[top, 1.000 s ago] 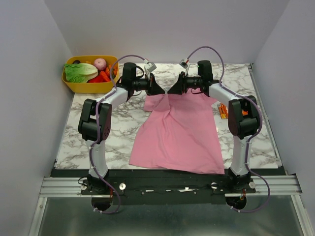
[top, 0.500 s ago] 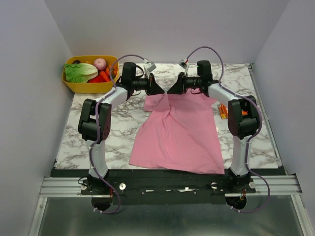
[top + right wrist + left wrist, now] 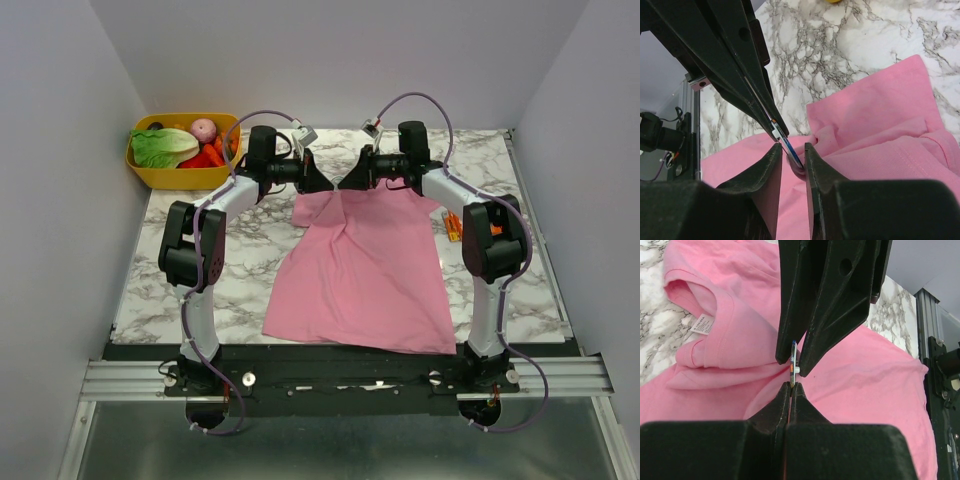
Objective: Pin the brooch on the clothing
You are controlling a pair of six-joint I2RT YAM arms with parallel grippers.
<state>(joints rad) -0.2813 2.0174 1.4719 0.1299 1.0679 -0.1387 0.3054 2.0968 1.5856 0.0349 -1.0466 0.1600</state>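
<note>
Marble counter (image 3: 250, 265), pink clothing (image 3: 365, 270) spread across it. Above the collar the left gripper (image 3: 791, 387), pressed together, meets the right gripper (image 3: 792, 152), whose fingers bracket the edge-on brooch (image 3: 793, 359); clamped or not, can't tell.

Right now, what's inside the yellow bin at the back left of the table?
The yellow bin holds a green lettuce, a pinkish onion and red and orange vegetables. Anything beneath them, and the bin's floor, is covered.
</note>
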